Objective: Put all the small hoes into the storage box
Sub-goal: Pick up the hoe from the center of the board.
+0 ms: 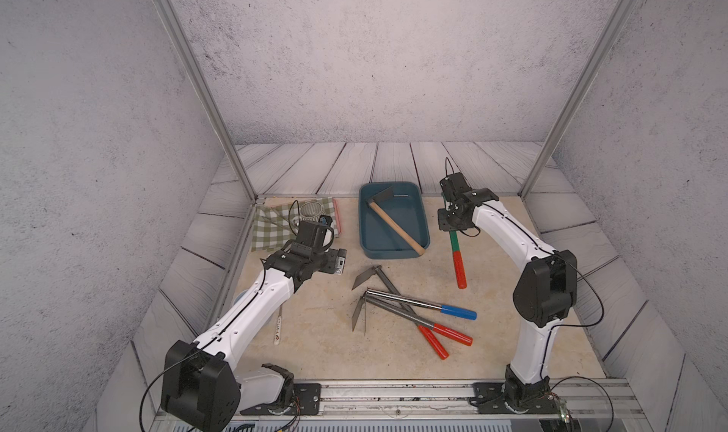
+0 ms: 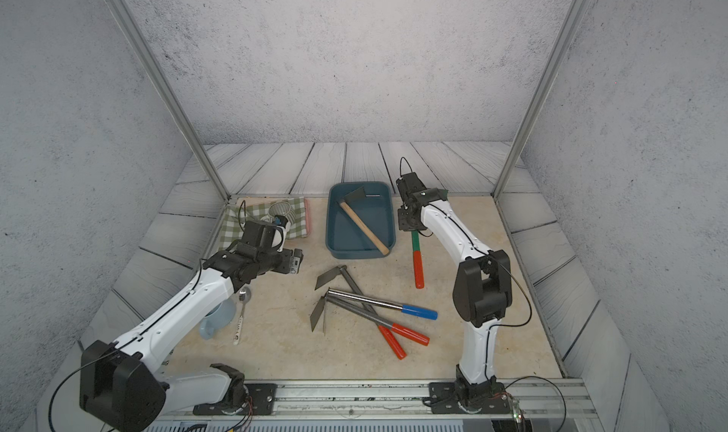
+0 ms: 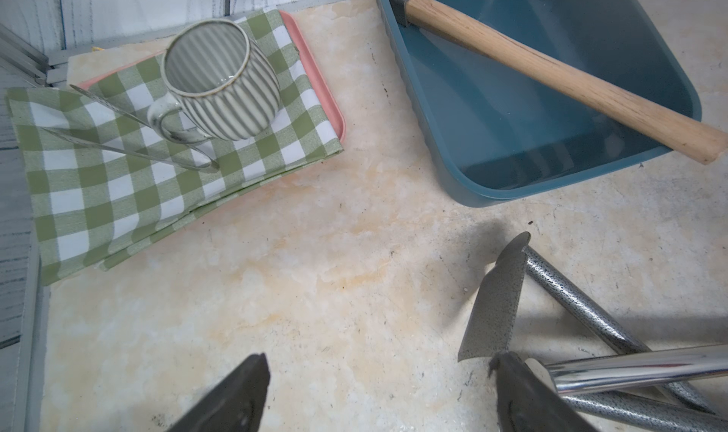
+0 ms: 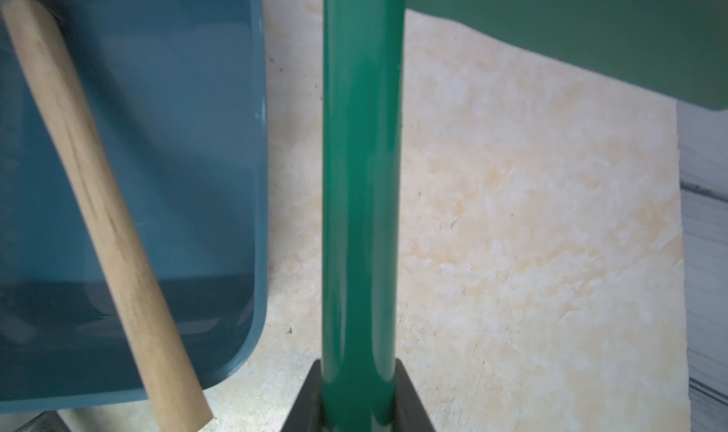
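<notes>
The teal storage box (image 1: 361, 221) (image 2: 327, 221) (image 3: 492, 197) (image 4: 257, 174) stands at the back centre. A wooden-handled hoe (image 1: 396, 225) (image 2: 364, 225) lies slantwise in it, its handle end resting on the front rim. My right gripper (image 1: 453, 213) (image 4: 358, 371) is shut on the green shaft of a small hoe (image 1: 459, 268) (image 2: 417, 268) (image 4: 360, 174), just right of the box. Its red grip points toward the front. My left gripper (image 1: 339, 261) (image 3: 380, 359) is open over bare table, left of the loose hoes, holding nothing.
Three grey-bladed hoes (image 1: 394, 304) (image 2: 354, 304) lie crossed in the middle, one with a blue grip and two with red. A striped mug (image 3: 220, 79) and tongs sit on a green checked cloth (image 1: 275, 229) at the back left. A blue cup (image 2: 216, 319) and a spoon (image 2: 241, 319) lie by the left arm.
</notes>
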You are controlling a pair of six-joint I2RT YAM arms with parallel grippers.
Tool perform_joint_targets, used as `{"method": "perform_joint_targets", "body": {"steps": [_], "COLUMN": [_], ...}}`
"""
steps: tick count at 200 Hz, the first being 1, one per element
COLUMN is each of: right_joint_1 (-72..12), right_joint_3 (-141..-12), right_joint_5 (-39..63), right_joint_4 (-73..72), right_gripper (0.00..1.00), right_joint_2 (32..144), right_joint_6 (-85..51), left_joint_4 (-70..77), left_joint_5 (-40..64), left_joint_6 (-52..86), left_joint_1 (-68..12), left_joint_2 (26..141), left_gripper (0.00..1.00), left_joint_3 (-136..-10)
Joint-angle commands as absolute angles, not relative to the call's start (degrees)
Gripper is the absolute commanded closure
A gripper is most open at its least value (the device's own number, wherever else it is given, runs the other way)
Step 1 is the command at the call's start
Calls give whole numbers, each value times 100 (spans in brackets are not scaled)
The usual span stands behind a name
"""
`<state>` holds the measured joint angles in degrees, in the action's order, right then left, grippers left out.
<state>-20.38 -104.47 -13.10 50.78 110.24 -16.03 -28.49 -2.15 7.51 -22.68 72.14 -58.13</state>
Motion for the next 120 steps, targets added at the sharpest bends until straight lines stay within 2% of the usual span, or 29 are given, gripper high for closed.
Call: {"method": "perform_joint_targets", "body": {"steps": [1, 120], "right_joint_1": [-2013, -2143], "right_joint_3": [-10807, -11928], "right_joint_5": [-1254, 114], "right_joint_4": [5041, 4345], "right_gripper": [96, 94], "right_joint_2": [11089, 11994], "right_joint_6": [-1283, -502], "left_joint_4": [-2935, -2940], "left_joint_5": [-264, -236], "left_joint_6": [681, 681], "left_joint_1": [-2312, -2321], "left_joint_2": [7290, 7355], "left_gripper": [8, 8], "left_joint_3": [-5818, -5818]}}
